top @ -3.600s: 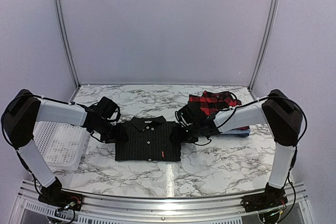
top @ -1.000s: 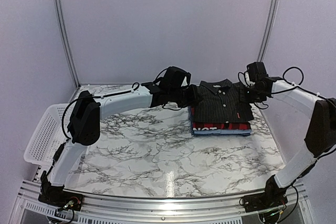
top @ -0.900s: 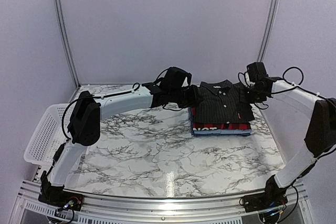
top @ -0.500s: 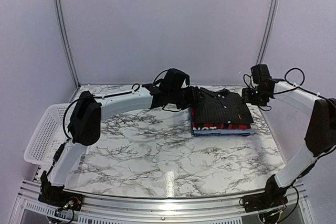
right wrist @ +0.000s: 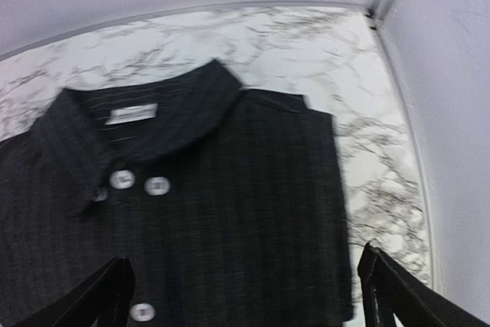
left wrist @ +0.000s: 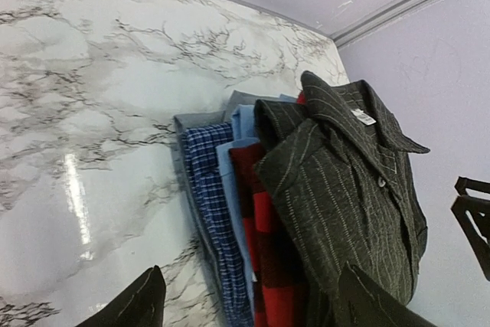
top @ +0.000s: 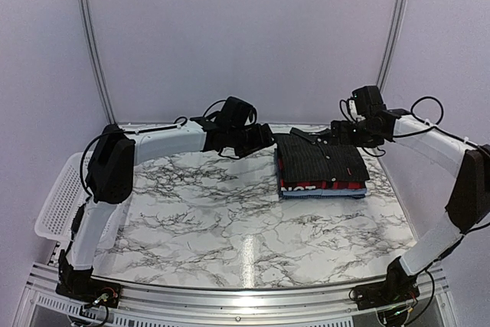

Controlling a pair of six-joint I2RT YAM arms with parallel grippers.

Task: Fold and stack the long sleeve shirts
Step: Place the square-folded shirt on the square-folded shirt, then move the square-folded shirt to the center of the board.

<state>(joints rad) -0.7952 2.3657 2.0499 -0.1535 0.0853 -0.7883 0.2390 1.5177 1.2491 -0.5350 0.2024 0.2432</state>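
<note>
Long sleeve shirts (top: 320,170) sat in one folded stack between my two grippers. Left gripper (left wrist: 253,304): fingers spread wide, holding nothing, just beside the stack's edge. Right gripper (right wrist: 249,289): fingers also wide apart, holding nothing, hanging over the top shirt near its collar. Right under my right fingers was the black pinstriped shirt (right wrist: 207,212), top of the stack, front up, buttons and white collar label (right wrist: 132,113) showing. Under it lay the red plaid shirt (left wrist: 264,227), then the blue shirt (left wrist: 233,147), with a blue checked layer (left wrist: 205,181) on the side nearest my left gripper. Marble table (left wrist: 92,112) ran beyond the stack to the wall. White basket (top: 57,204) sat well to the left of my left gripper.
</note>
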